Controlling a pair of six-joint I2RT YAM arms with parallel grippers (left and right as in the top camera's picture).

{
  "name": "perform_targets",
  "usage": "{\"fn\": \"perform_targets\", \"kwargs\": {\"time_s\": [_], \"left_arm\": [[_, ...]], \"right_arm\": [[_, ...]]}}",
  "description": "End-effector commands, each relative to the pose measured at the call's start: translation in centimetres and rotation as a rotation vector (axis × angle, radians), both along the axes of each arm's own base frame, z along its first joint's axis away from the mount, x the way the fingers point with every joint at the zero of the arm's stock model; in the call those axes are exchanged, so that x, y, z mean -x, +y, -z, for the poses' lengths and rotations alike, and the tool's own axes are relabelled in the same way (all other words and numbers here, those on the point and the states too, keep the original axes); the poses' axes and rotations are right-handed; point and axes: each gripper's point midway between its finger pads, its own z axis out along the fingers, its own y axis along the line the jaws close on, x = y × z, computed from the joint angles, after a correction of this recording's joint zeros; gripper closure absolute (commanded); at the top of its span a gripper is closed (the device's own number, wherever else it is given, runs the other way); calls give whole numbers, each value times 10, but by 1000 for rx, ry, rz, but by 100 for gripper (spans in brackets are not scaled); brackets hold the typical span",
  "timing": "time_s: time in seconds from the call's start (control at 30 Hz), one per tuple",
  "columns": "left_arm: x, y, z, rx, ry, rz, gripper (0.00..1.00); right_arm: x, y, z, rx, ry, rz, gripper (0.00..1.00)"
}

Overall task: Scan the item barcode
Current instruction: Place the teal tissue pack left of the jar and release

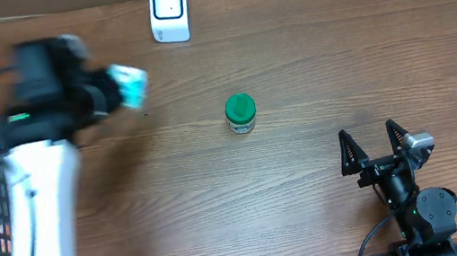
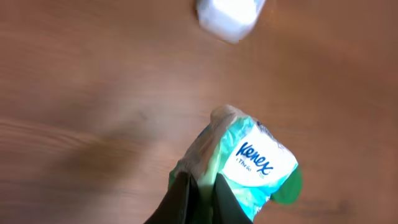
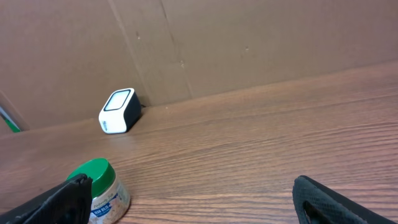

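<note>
Above the desk (image 1: 306, 162), your left pincer (image 2: 200, 184) clenches one end of the soft, light, probably slippery tissue pack (image 2: 255, 165); your right pincer (image 1: 375, 144) sits released.

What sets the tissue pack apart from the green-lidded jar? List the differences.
The tissue pack is pinched in the left gripper; the green-lidded jar stands upright on the table, ungripped. The tissue pack is a soft, crinkled white-and-teal wrapper; the green-lidded jar is a rigid round container. Both carry printed labels.
</note>
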Motion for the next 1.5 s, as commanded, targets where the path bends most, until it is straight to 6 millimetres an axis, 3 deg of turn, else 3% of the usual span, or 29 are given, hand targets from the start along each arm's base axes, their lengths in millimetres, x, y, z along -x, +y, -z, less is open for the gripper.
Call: {"fn": "perform_targets", "kwargs": {"time_s": [0.0,0.1,0.3,0.53,0.57,0.77,0.87,1.0,1.07,1.17,1.33,1.4,1.47], "left_arm": [[5,-37,68,13,117,-125,96],[0,-66,105,31,140,-152,96],[-5,-95,152,65,213,-259,96],[1,-100,184,72,302,-294,96],[2,-103,185,78,308,-270,93],[-3,-118,180,97,275,-164,40],[-5,-122,177,92,253,-122,27],[-15,-123,150,47,175,-34,25],[-22,-115,123,-1,119,-38,25],[-27,-93,66,-106,10,-54,24],[-17,-48,-33,-203,-135,-64,5],[-4,-16,-68,-222,-170,-110,2],[9,19,-91,-234,-182,-193,2]], "right_arm": [[0,0,3,4,2,1,0],[0,0,3,4,3,2,0],[0,0,3,4,3,1,0],[0,0,3,4,3,1,0],[0,0,3,4,3,1,0],[0,0,3,4,3,1,0],[0,0,3,4,3,1,0],[0,0,3,4,3,1,0],[0,0,3,4,3,2,0],[0,0,3,4,2,1,0],[0,0,3,4,3,1,0],[0,0,3,4,3,1,0],[0,0,3,4,3,1,0]]}}
